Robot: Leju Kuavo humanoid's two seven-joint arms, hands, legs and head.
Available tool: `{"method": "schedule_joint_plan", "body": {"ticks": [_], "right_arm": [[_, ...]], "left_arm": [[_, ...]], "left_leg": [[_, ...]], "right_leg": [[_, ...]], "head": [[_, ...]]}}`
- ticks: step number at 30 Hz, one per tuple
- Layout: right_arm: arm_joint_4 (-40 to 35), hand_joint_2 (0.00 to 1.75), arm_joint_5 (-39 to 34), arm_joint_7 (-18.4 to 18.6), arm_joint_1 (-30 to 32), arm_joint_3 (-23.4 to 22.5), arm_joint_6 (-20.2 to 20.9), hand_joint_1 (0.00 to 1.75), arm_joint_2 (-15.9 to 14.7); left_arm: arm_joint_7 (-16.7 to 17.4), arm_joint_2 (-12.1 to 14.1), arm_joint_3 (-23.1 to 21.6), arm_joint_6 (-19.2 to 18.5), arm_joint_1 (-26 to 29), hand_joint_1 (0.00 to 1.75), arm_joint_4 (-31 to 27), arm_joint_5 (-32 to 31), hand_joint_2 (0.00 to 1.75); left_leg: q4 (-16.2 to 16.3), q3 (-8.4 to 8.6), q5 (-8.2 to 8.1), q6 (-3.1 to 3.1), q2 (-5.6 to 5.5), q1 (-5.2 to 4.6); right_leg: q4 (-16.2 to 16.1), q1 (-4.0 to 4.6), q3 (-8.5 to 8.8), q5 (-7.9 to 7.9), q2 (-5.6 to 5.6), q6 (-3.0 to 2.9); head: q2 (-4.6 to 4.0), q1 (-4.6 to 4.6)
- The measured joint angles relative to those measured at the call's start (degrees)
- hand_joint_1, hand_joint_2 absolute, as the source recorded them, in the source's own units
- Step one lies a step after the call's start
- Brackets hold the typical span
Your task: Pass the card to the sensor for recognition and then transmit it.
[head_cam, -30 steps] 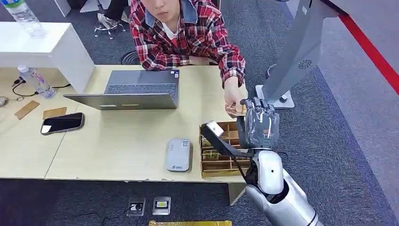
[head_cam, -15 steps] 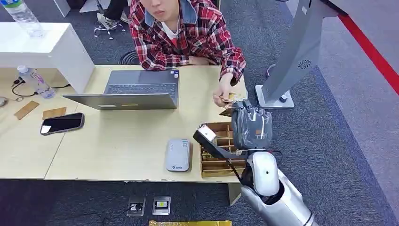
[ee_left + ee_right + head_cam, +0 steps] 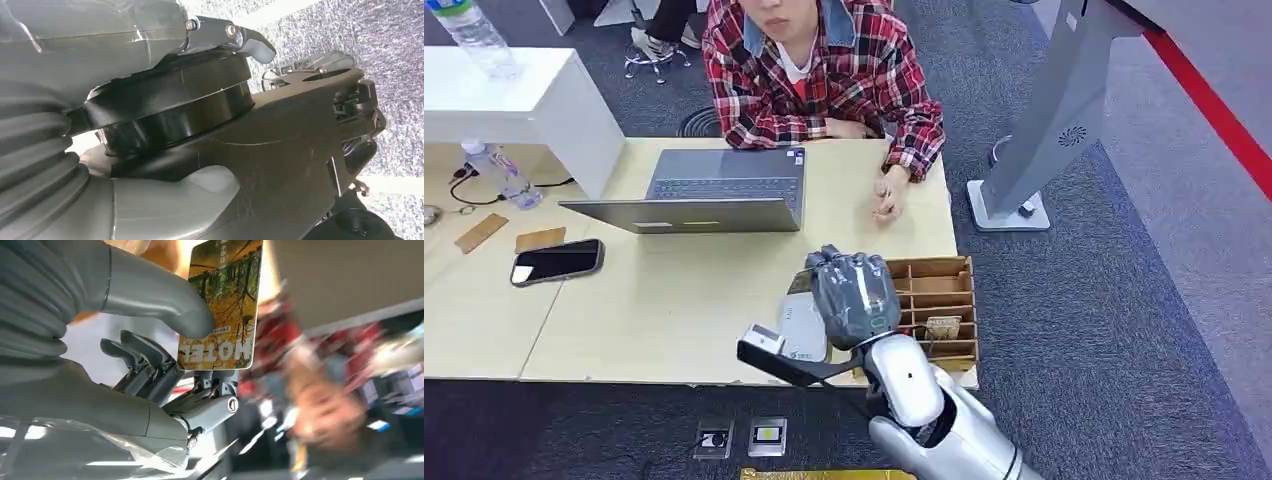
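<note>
The right hand (image 3: 150,365) pinched the card (image 3: 220,305) between thumb and fingers, above the grey reader (image 3: 802,325) on the table's (image 3: 674,300) near edge. The card looked thin, stiff, light and slick; edge grip advised. The left hand's fingers could not be judged.

**Readable text on the card**

We could read only one piece of lettering. In the right wrist view, the card (image 3: 222,305) pinched by the right hand (image 3: 165,365) carried large white capitals along one short edge, shown upside down, that read "MOTEL" or "HOTEL"; the first letter stayed uncertain. Small print ran beside the autumn tree picture on the card, but we found it too fine to make out.
</note>
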Motion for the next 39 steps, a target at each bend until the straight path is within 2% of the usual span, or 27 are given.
{"method": "schedule_joint_plan", "body": {"ticks": [8,13,23,35,39], "right_arm": [[12.75,1.75,-4.34,-2.93,-0.65,2.82,-0.76,1.75,5.11],[23.65,1.75,-5.37,-4.54,-0.49,4.13,-2.14,1.75,8.37],[37.38,1.75,-6.36,-5.07,-0.37,4.92,-4.67,1.75,12.15],[41.46,1.75,-4.56,-2.73,-1.56,4.81,-8.85,1.75,13.09],[42.13,1.75,-3.73,-1.22,-1.65,4.68,-12.39,1.75,13.07]], "left_arm": [[0.0,0.0,-0.57,-0.26,-0.08,0.0,0.0,0.02,1.75],[0.0,0.02,-0.9,-0.39,-0.14,0.0,0.02,0.04,1.75],[0.0,0.07,-0.92,-0.55,-0.14,0.0,0.02,0.04,1.75],[0.0,0.09,-0.92,-0.57,-0.13,0.0,0.02,0.04,1.75],[0.0,0.09,-0.92,-0.55,-0.12,0.0,0.02,0.04,1.75]], "left_leg": [[0.0,-0.02,0.0,0.0,-0.01,0.0],[0.0,-0.01,0.0,0.0,0.0,0.0],[0.0,-0.01,0.0,0.0,0.0,-0.01],[0.0,0.03,0.0,0.0,0.03,-0.01],[0.0,0.03,0.0,0.0,0.03,-0.01]], "right_leg": [[0.0,0.0,0.0,-0.01,-0.01,-0.01],[0.0,0.0,-0.01,-0.01,0.0,-0.01],[0.0,-0.01,-0.01,-0.01,0.01,-0.01],[0.0,-0.01,0.0,-0.01,0.08,-0.01],[0.0,-0.01,-0.01,-0.01,0.09,-0.01]], "head": [[0.0,0.0],[0.0,0.0],[0.0,0.02],[0.0,0.0],[0.0,0.0]]}}
